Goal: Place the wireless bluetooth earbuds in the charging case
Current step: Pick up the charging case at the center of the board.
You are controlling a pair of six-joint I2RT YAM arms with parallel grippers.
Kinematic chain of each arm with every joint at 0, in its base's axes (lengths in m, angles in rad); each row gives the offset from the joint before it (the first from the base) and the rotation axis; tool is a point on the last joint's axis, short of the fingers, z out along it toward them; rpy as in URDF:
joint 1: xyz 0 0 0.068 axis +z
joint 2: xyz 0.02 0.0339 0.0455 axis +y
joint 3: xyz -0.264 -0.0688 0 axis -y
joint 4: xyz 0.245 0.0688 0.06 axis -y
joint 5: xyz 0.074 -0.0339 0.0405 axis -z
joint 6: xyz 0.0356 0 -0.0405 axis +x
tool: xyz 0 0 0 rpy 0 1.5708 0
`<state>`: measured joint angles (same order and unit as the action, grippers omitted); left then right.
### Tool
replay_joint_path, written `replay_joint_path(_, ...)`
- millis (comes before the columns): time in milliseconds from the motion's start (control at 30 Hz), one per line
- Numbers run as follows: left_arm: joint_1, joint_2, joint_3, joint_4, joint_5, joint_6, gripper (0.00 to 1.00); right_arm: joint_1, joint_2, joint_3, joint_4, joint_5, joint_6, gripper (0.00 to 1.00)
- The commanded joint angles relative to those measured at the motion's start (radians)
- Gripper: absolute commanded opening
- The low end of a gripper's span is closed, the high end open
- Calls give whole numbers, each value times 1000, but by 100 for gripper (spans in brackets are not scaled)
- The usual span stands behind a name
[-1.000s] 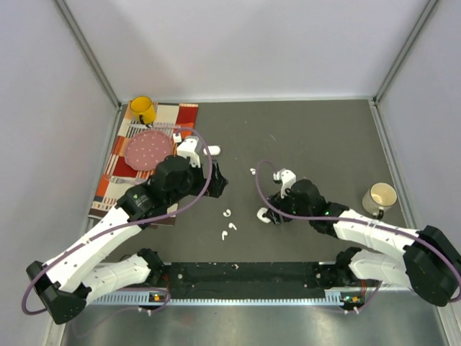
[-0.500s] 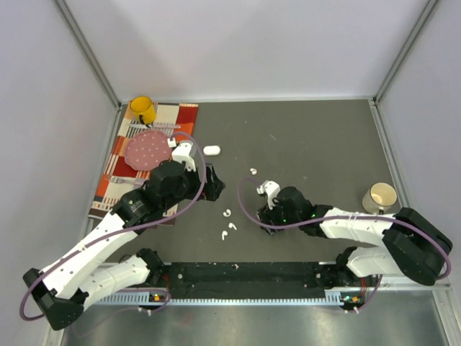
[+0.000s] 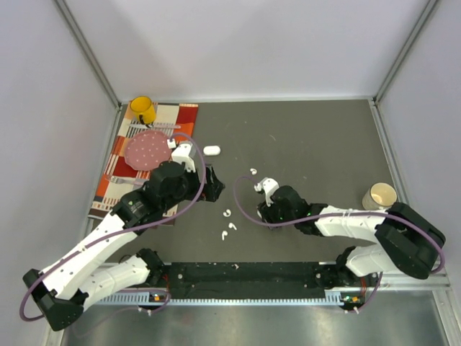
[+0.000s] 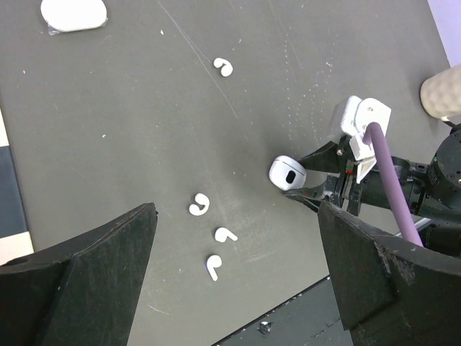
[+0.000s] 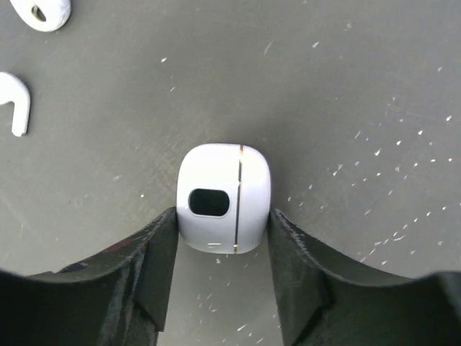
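A small white charging case (image 5: 224,191) with a dark oval opening sits between my right gripper's (image 5: 223,216) two fingers, which press on both its sides, low over the dark table. It also shows in the left wrist view (image 4: 287,173). Three tiny white earbuds (image 4: 199,205) (image 4: 225,234) (image 4: 212,266) lie in a cluster left of the case, below my open, empty left gripper (image 4: 238,288). They also show in the top view (image 3: 227,213). A fourth earbud (image 3: 253,171) lies farther back. My left gripper (image 3: 212,189) is just behind the cluster.
A second white oval case (image 3: 211,150) lies at the back, near a striped cloth (image 3: 115,173) bearing a pink plate (image 3: 150,148) and a yellow mug (image 3: 142,109). A beige cup (image 3: 379,196) stands at the right. A black rail (image 3: 245,277) runs along the near edge.
My right gripper has moved down and begun closing its fingers on the case. My left arm has barely moved.
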<state>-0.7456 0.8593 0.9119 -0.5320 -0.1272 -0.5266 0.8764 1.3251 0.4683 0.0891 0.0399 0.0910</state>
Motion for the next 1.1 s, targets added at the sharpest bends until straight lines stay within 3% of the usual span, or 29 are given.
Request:
replay_joint_path(0,8,-8,-11,26,11,-12,99,12,34,39,20,14,13,48)
replay_joint_path(100,9,-5,-10,26,9,-18,99,13,45,41,5,-11,21,42)
replay_joint_path(300,23,-12,-18,70,53,-30,99,13,0,27,24,-31,33,21)
replay_joint_path(400,41,-19,-22,89,87,-48,99,13,-81,23,58,-37,27,17)
replay_joint_path(567,100,-55,-44,156,218,-82,99,12,-239,26,103,-89,-14,1)
replay_joint_path(633,120,-72,-60,184,256,-110,99,13,-311,24,129,-101,-43,0)
replay_joint_path(800,202,-60,-93,317,521,-206,99,13,-426,27,144,-204,-200,0)
replay_joint_path(1067,212,98,-73,449,831,-210,99,13,-486,116,63,-290,-324,0)
